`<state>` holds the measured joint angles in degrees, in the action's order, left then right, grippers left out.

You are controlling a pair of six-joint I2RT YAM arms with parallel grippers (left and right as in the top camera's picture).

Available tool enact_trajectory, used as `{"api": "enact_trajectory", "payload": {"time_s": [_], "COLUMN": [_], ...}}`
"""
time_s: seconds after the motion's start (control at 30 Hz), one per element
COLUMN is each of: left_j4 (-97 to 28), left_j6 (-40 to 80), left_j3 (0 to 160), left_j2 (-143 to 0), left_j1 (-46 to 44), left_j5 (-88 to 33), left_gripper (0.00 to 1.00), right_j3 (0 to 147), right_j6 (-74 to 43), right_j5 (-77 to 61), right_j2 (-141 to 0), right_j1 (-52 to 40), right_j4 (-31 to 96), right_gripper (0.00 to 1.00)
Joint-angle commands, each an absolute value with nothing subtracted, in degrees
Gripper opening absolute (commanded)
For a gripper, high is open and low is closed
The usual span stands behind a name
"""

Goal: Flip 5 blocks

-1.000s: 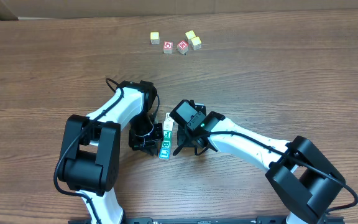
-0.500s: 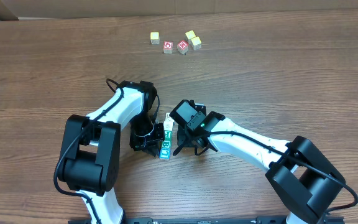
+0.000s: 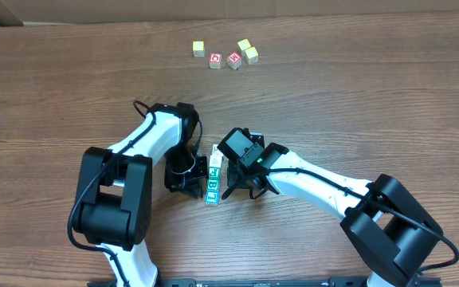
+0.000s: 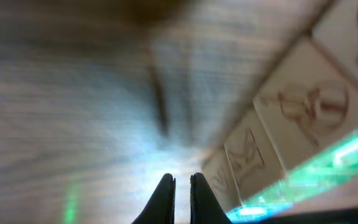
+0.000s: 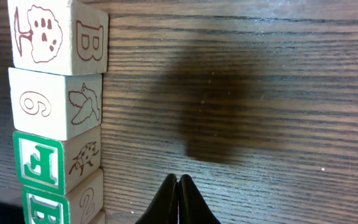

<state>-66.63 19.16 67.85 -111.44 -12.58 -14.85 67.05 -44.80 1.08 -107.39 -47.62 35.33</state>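
Item: blocks (image 5: pixel 58 106), white and green printed cubes in a touching row on the tabletop (image 5: pixel 260 124). The row lies between the two arms, just left of the right fingers (image 5: pixel 166 202) and just right of the left fingers (image 4: pixel 165 199). Left fingers: all but pressed together, holding nothing. Right fingers: closed tip to tip, empty. Step in hand, as judged: straightening the row of blocks. Handling: set a closed tip low against one block's side and push gently so the cubes slide into line without tipping. Excluded: yellow and red cubes (image 3: pixel 225 56), well beyond both fingers.
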Motion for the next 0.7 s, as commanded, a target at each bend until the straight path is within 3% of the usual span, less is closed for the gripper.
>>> {"api": "enact_trajectory", "payload": {"time_s": [0.0,0.33,0.67], "left_j4": [-64.31,-49.34,-47.27], "left_j6": [19.31,19.53,19.55], "left_j3": [67.94,68.27,68.29], "left_j2": [-111.74,-111.74,-111.74], "left_j1": [-10.9,-10.11,-10.31], "left_j5": [-12.67,-12.69,-12.69], "left_gripper": [0.04,0.04,0.04], "right_j3": [66.7,66.7,66.7], "right_j6": [-44.97,-44.99,-44.99], "right_j5": [2.22,8.62,8.97], "right_j2": [-107.09,-107.37,-111.59], "right_j1": [-47.48,-47.51,-46.98], "right_j4": [33.98,26.55,20.64], "right_gripper": [0.05,0.05,0.05]}}
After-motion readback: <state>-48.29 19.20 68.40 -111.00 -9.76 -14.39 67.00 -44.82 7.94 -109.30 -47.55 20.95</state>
